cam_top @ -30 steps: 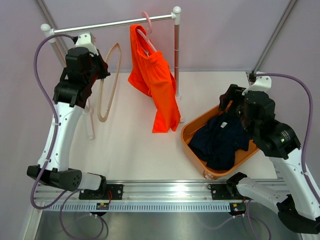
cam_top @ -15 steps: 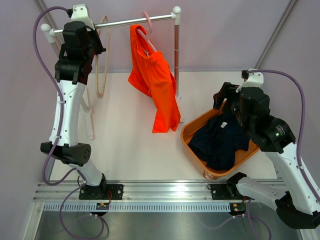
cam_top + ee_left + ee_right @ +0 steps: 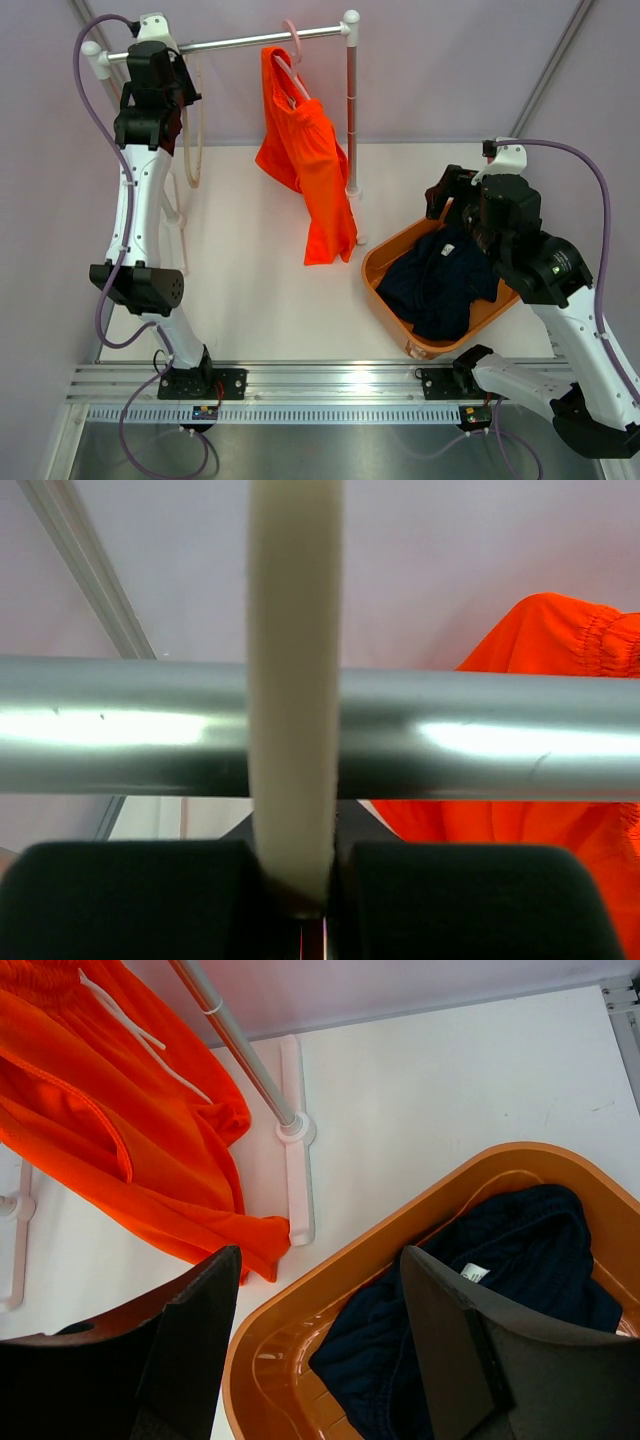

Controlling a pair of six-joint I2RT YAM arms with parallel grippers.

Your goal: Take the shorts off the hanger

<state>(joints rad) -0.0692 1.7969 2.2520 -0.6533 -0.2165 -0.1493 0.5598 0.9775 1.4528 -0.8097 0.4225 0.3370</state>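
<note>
The orange shorts (image 3: 308,165) hang from a pink hanger (image 3: 292,62) on the silver rail (image 3: 240,41); they also show in the left wrist view (image 3: 560,640) and the right wrist view (image 3: 110,1130). The navy shorts (image 3: 440,285) lie crumpled in the orange basket (image 3: 385,255). My left gripper (image 3: 172,85) is up at the rail's left end, shut on a bare cream hanger (image 3: 295,680) that crosses the rail (image 3: 500,745). My right gripper (image 3: 320,1330) hovers open over the basket rim (image 3: 330,1280) and the navy shorts (image 3: 500,1280), holding nothing.
The rack's right post (image 3: 352,110) stands between the orange shorts and the basket, its white foot (image 3: 295,1150) on the table. The left post (image 3: 178,235) rises beside my left arm. The cream hanger's loop (image 3: 192,140) dangles below the rail.
My left arm has lifted the cream hanger from beside the rack up to the rail's left end. My right gripper has shifted slightly left over the basket, still open.
</note>
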